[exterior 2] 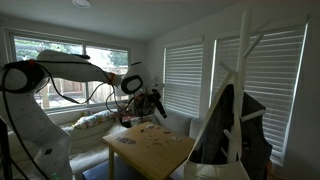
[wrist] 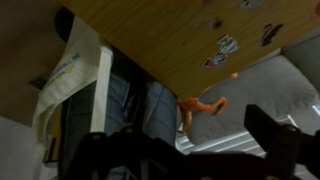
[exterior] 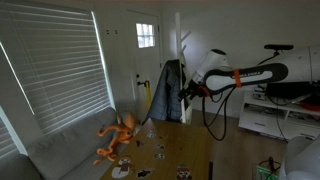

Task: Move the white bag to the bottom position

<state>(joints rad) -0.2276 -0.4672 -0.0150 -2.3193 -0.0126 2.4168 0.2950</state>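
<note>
The white bag [wrist: 66, 72] hangs at the left of the upside-down wrist view, next to the white pole of the coat rack [wrist: 101, 92]. In an exterior view a pale bag [exterior 2: 214, 171] shows low on the rack [exterior 2: 237, 70]. Dark jackets [exterior: 172, 92] hang on the rack [exterior: 181, 45]. My gripper [exterior: 186, 93] is held in the air close to the rack's dark jackets, and it also shows in an exterior view [exterior 2: 155, 101]. In the wrist view its two dark fingers [wrist: 185, 150] stand wide apart with nothing between them.
A wooden table [exterior: 185, 150] with several stickers stands below the arm. An orange octopus toy [exterior: 120, 135] sits on the grey sofa [exterior: 65, 150]; it also shows in the wrist view [wrist: 200, 103]. Window blinds [exterior: 55, 60] line the wall.
</note>
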